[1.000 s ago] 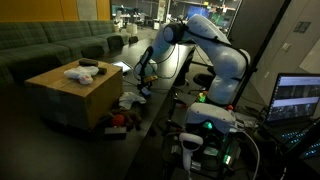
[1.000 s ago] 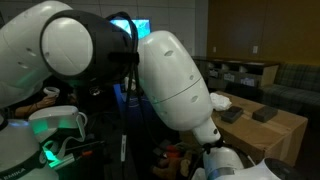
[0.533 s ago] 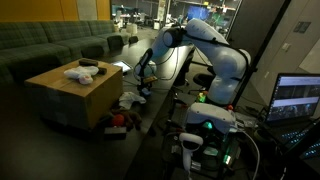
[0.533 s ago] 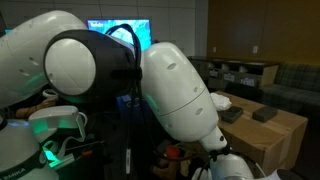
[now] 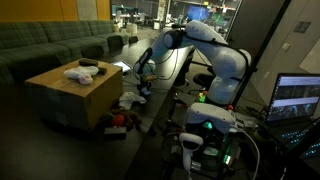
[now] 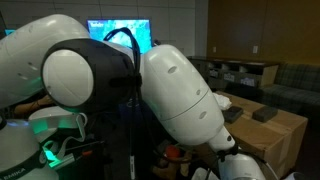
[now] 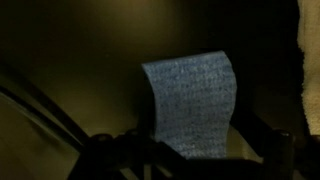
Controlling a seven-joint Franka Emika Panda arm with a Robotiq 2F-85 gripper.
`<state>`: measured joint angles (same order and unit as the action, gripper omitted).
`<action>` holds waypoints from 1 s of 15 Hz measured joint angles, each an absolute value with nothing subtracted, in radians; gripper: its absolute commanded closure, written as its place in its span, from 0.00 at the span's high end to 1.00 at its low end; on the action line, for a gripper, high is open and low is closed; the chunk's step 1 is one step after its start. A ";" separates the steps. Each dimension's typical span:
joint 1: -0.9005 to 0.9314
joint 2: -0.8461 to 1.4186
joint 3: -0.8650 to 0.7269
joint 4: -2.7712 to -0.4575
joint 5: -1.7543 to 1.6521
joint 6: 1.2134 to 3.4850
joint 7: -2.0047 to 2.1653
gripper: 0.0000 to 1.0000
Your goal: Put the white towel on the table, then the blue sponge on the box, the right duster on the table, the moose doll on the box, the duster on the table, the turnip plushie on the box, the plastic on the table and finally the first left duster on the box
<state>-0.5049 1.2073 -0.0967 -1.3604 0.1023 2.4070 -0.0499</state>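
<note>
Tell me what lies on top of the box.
On the box: white plastic and small dark items, too dim to name. In an exterior view the arm hides part of the top.

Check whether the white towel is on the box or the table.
On the table: the white towel lies beside the box.

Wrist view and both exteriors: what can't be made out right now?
- Wrist view: very dark; the grey-blue textured patch can't be identified, and the rest is lost in shadow.
- Exterior view: the arm fills the frame, hiding part of the box.
- Exterior view: gripper too small to tell open or shut; dark item on the box unidentifiable.
</note>
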 measured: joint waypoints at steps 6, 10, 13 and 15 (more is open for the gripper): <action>-0.495 1.200 -0.096 -1.341 0.102 2.375 -0.076 0.33; -0.484 1.193 -0.097 -1.342 0.102 2.372 -0.087 0.27; -0.470 1.187 -0.099 -1.346 0.102 2.373 -0.089 0.23; -0.457 1.172 -0.104 -1.361 0.099 2.376 -0.090 0.21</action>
<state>-0.4569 1.1719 -0.1036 -1.3611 0.0993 2.3761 -0.0897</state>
